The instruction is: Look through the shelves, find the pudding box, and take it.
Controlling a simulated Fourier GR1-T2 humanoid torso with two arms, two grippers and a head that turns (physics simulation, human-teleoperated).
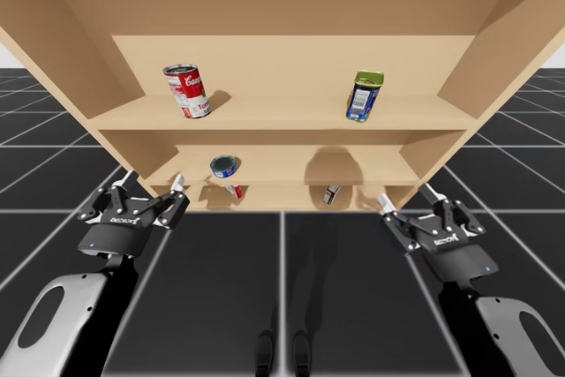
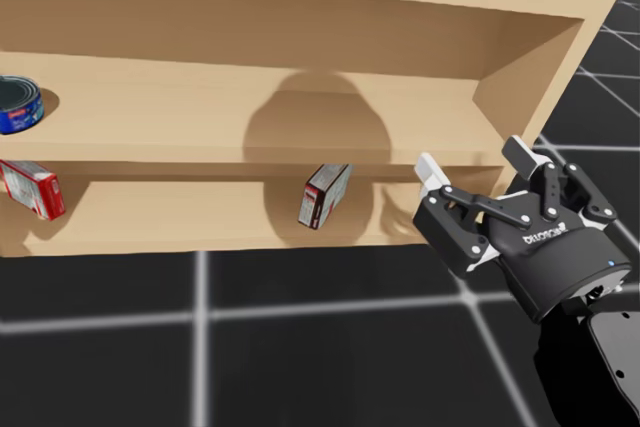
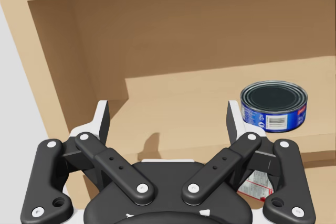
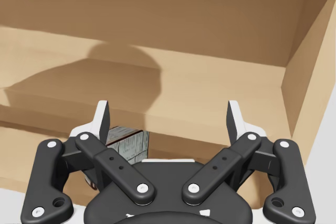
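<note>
Records left hand (image 1: 154,180) and right hand (image 1: 404,195) wide open, empty; finds pudding box (image 2: 325,195) tilted on lowest shelf (image 2: 180,219), ahead of right hand.

Take the flat blue can (image 1: 224,166) on the middle board of the wooden shelf unit (image 1: 291,59) as your mark. Just under it, one level down, a red and white box (image 1: 234,190) peeks out. A small tilted box (image 1: 331,193) leans well to its lower right. Up and left of it sits a tilted red and white can (image 1: 186,91); up and far right, a blue can with a yellow lid (image 1: 364,95). Your left gripper (image 1: 154,181) hangs near its lower left, fingers spread. Your right gripper (image 1: 404,195), likewise spread, is well off to its lower right.
</note>
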